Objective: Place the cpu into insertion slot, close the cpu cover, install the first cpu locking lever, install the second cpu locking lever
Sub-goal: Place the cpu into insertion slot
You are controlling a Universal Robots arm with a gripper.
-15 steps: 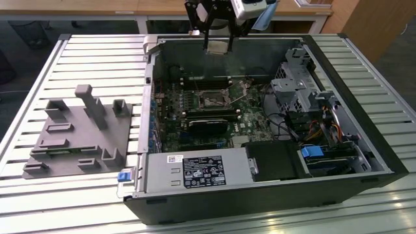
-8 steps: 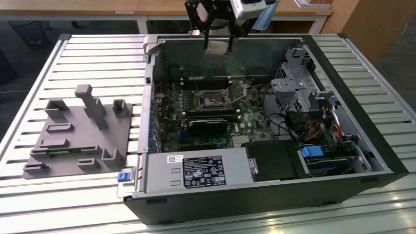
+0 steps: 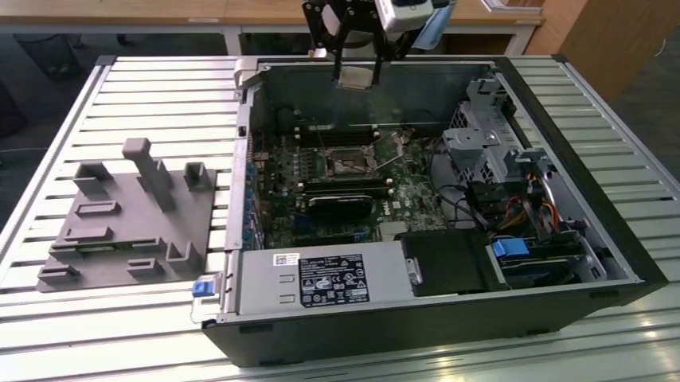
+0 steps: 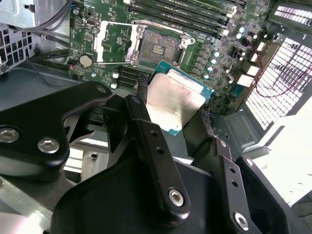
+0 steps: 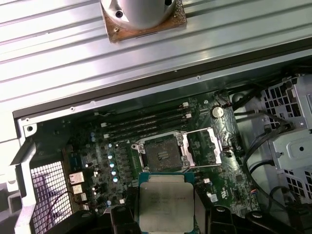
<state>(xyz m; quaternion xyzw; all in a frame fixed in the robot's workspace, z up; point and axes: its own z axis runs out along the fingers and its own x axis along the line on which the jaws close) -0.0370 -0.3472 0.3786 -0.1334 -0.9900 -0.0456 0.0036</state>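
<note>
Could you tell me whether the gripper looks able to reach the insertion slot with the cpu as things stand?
Probably yes: the gripper holds the cpu above the open case, the cpu cover lies flipped aside, and the insertion slot is bare.

Gripper [image 3: 357, 76] aloft and nose-down (two black fingers [image 4: 146, 131] tight on opposite edges of the cpu [image 4: 173, 105])

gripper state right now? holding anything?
Gripper: shut on the cpu, which is held in the air over the circuit board; the insertion slot has no chip in it.
</note>
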